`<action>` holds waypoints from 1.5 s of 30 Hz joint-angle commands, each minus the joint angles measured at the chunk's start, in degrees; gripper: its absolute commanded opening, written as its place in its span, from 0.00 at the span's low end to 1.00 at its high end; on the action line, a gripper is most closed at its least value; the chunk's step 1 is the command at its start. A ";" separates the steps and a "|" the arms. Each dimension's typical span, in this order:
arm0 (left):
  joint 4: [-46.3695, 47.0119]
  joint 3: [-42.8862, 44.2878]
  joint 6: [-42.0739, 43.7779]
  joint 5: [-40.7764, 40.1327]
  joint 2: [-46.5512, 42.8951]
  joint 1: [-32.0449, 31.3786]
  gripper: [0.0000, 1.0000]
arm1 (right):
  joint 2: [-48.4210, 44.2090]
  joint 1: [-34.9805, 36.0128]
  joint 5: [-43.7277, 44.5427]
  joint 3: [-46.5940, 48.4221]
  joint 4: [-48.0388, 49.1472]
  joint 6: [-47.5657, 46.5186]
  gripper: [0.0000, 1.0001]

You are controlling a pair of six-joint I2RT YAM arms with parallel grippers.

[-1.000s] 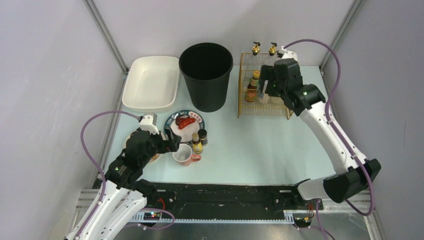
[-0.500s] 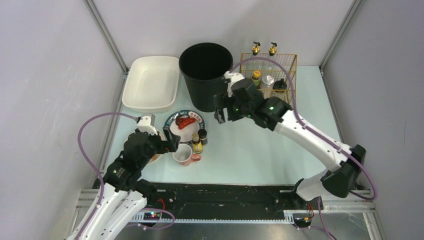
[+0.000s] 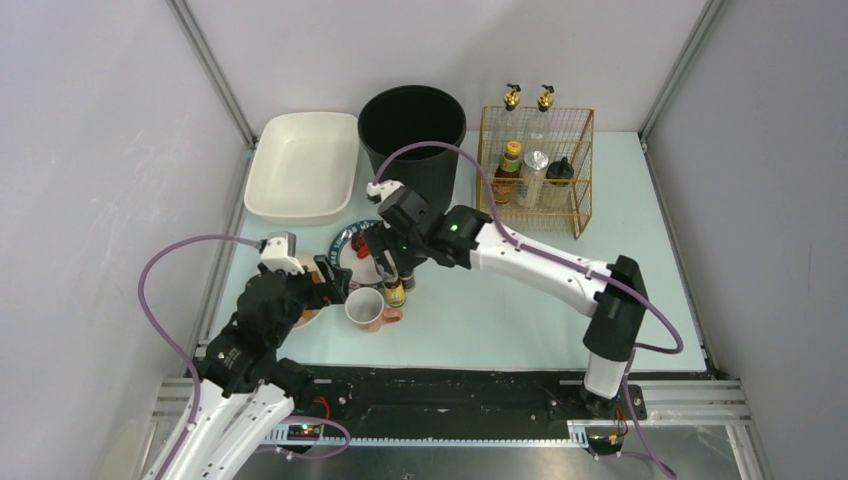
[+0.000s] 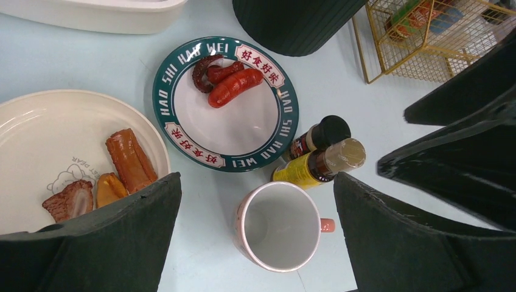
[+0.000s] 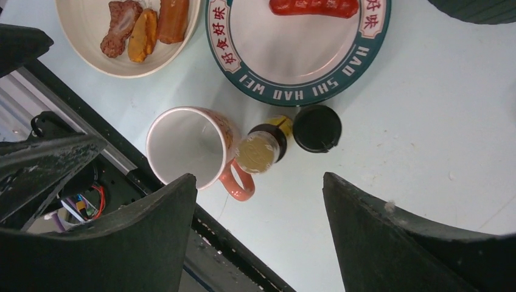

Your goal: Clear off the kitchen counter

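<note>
The pale mint kitchen counter [image 3: 520, 290] holds a green-rimmed plate [image 3: 345, 262] with sausages [image 4: 234, 85], a cream plate [image 4: 36, 140] of food pieces, a pink-handled mug [image 3: 365, 308], a yellow-labelled bottle [image 3: 394, 292] and a black-capped bottle [image 3: 406, 272]. My left gripper [image 3: 337, 280] is open and empty above the mug [image 4: 280, 225]. My right gripper [image 3: 385, 265] is open and empty, hanging over the two bottles [image 5: 261, 149] beside the plate [image 5: 292, 91].
A black bin [image 3: 412, 150] stands at the back, a white tray [image 3: 303, 165] to its left, and a gold wire basket [image 3: 535, 170] with bottles to its right. A black rail [image 3: 450, 385] runs along the front edge.
My right arm swung from the wire basket leftward across the counter to above the two bottles by the plate. My left gripper shifted slightly.
</note>
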 commanded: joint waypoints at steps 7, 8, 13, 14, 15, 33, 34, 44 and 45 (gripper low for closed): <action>0.52 1.57 -1.07 -1.45 -3.02 -0.33 0.98 | 6.89 2.67 2.43 6.72 -3.93 1.17 0.75; 0.56 1.57 -1.03 -1.47 -3.24 -0.32 0.98 | 7.15 2.78 2.35 6.75 -4.12 1.26 0.75; 0.56 1.70 -0.83 -0.75 -4.27 -0.31 0.98 | 8.74 3.72 2.74 7.26 -4.50 1.39 0.70; 0.57 1.72 -0.84 -0.54 -4.60 -0.31 0.98 | 8.91 3.83 2.80 7.29 -4.52 1.41 0.69; 0.55 1.78 -0.93 0.01 -4.86 -0.31 0.98 | 9.25 3.85 2.84 7.42 -4.60 1.43 0.68; -0.05 4.35 3.85 11.15 -9.47 -0.28 0.98 | 14.34 4.25 6.37 12.31 -8.65 -0.29 0.26; -0.08 4.04 4.28 11.21 -9.67 -0.29 0.98 | 14.28 4.36 6.60 12.08 -8.80 -0.31 0.21; 0.41 3.51 4.09 13.42 -8.84 -0.30 0.98 | 8.08 5.13 8.59 7.13 -8.10 -0.57 0.00; 0.39 3.45 4.06 13.47 -8.70 -0.37 0.98 | 6.76 5.16 8.99 6.30 -8.46 -0.45 0.00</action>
